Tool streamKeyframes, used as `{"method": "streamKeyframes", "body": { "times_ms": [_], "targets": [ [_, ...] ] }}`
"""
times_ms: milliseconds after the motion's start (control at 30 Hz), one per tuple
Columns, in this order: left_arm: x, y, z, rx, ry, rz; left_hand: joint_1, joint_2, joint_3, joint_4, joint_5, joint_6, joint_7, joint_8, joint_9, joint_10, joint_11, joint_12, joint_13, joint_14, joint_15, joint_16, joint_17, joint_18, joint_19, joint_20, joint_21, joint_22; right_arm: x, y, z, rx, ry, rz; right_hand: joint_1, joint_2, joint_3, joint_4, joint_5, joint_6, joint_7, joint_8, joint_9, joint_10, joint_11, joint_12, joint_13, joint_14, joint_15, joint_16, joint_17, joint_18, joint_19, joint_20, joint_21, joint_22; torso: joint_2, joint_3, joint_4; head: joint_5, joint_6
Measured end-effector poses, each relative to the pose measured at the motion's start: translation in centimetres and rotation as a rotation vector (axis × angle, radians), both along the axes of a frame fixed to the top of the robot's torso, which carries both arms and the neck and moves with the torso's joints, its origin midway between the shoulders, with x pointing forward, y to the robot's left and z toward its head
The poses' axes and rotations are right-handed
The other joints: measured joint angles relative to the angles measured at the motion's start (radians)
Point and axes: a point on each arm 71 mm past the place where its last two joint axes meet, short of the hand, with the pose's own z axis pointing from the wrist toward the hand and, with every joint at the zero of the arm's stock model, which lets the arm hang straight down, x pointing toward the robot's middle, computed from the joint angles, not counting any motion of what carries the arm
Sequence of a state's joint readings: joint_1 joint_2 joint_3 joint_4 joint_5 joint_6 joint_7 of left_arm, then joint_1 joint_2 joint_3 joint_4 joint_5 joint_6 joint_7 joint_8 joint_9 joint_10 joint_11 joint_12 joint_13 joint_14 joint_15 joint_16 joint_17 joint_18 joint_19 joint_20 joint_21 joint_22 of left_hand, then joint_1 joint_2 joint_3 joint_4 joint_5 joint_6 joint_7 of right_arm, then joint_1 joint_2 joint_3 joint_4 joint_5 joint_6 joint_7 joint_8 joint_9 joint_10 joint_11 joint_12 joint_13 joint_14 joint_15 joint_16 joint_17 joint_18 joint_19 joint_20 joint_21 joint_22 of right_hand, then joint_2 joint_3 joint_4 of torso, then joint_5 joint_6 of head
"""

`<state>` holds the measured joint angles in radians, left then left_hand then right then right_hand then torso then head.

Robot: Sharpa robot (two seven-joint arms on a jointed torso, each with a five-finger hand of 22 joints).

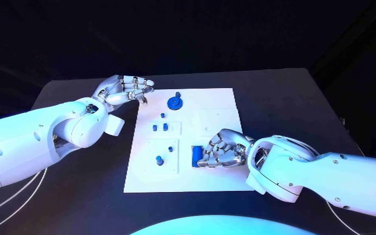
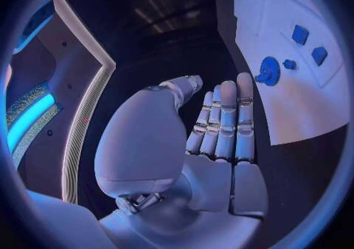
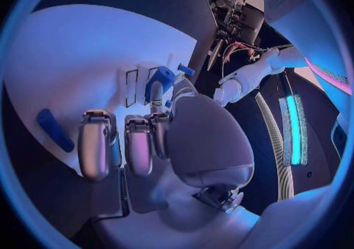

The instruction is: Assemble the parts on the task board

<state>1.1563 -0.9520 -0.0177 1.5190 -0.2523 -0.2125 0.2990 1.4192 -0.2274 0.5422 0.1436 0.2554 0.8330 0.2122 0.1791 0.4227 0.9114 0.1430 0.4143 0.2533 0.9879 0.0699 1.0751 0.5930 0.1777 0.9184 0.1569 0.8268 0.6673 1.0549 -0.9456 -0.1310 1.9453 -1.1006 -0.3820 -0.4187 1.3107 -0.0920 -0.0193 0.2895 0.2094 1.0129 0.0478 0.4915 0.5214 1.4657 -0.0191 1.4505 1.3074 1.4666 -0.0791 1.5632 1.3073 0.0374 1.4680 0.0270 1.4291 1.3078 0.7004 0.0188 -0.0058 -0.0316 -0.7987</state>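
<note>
One task board (image 1: 219, 178) carries seven blue parts (image 1: 175, 103); left hand (image 1: 125, 90) empty, right hand (image 1: 223, 149) unclear.

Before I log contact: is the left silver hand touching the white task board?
Apart. In the left wrist view, bare black table separates the left hand from the edge of the white task board, and its straight fingers hold nothing.

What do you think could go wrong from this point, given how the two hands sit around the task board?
The right hand hovers over the task board with curled fingers partly covering a blue rectangular part; it could nudge that part or shift the board. Whether it actually grips anything is unclear, so a lift might come up empty. The left hand sits at the board's far corner, close to the round blue part, and could knock it if it sweeps inward.
</note>
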Motion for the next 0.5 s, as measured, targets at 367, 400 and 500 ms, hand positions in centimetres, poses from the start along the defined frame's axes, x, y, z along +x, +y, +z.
{"method": "streamKeyframes", "body": {
  "times_ms": [367,400,500],
  "targets": [
    [0.03,0.04,-0.03,0.001,0.001,0.001,0.002,0.002,0.0,0.0,0.0,0.0,0.0,0.0,0.0,0.0,0.0,0.0,-0.001,0.0,0.0,0.0,-0.001,0.0,0.0,0.0,0.0,0.0,0.29,0.36,-0.59,-0.017,-0.006,0.003,0.056,0.01,0.071,-0.003,0.005,0.015,-0.015,0.012,-0.006,0.001,-0.01,0.007,0.0,-0.003,-0.011,0.004,0.0,0.0,0.0,-0.007,0.017,0.0,0.0,0.0001,0.0006,0.0,0.0],
    [0.03,0.04,-0.03,0.001,0.001,0.001,0.002,0.002,0.0,0.0,0.0,0.0,0.0,0.0,0.0,0.0,0.0,0.0,-0.001,0.0,0.0,0.0,-0.001,0.0,0.0,0.0,0.0,0.0,0.3,0.37,-0.6,-0.019,-0.008,0.003,0.066,0.013,0.085,-0.003,-0.001,0.015,-0.015,0.012,-0.006,-0.001,-0.012,0.007,0.0,-0.001,-0.013,0.004,0.0,0.0,-0.003,-0.01,0.017,0.0,0.0,0.0001,0.0006,0.0,0.0],
    [0.03,0.05,-0.03,0.001,0.001,0.001,0.002,0.002,0.0,0.0,0.0,0.0,0.0,0.0,0.0,0.0,0.0,0.0,-0.001,0.0,0.0,0.0,-0.001,0.0,0.0,0.0,0.0,0.0,0.32,0.35,-0.64,-0.026,-0.011,0.003,0.114,0.0,0.143,-0.012,-0.001,0.015,-0.014,0.016,-0.009,0.001,-0.017,0.007,0.0,0.0,-0.014,0.004,0.0,0.0,-0.001,-0.013,0.018,0.0,0.0,0.0001,0.0001,0.0,0.001]
  ]
}}
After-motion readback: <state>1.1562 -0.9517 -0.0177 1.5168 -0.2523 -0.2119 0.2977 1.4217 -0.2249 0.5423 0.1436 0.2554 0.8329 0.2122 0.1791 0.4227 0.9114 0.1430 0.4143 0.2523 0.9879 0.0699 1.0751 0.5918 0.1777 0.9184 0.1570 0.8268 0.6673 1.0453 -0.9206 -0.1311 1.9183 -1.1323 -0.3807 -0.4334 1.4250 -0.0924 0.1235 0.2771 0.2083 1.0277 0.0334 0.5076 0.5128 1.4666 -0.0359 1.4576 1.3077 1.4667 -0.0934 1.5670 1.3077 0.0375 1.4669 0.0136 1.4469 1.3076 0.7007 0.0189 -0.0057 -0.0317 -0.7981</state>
